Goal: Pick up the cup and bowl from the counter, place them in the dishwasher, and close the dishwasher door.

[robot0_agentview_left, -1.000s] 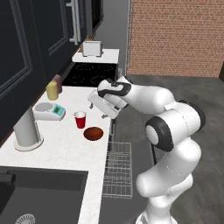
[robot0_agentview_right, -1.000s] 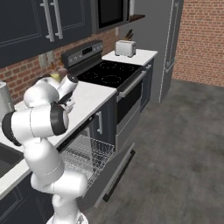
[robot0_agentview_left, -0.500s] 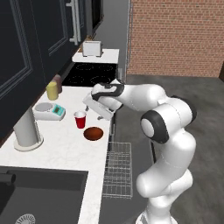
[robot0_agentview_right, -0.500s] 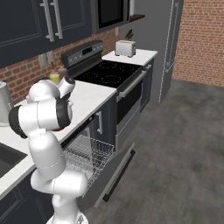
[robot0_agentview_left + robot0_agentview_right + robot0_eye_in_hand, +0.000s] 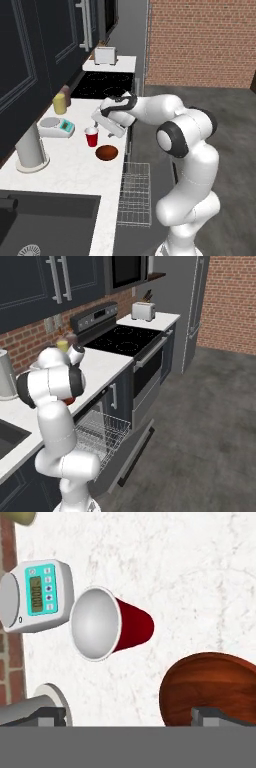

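Cup (image 5: pixel 107 624) upright beyond open claw (image 5: pixel 131 718); bowl (image 5: pixel 212 687) beside.

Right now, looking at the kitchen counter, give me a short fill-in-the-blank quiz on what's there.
1. The cup on the counter is coloured ____.
2. The gripper hovers above the cup with its jaws ____.
3. The dishwasher door is ____, the wire rack pulled out.
4. The scale has a ____ display panel.

Missing words: red; open; open; teal
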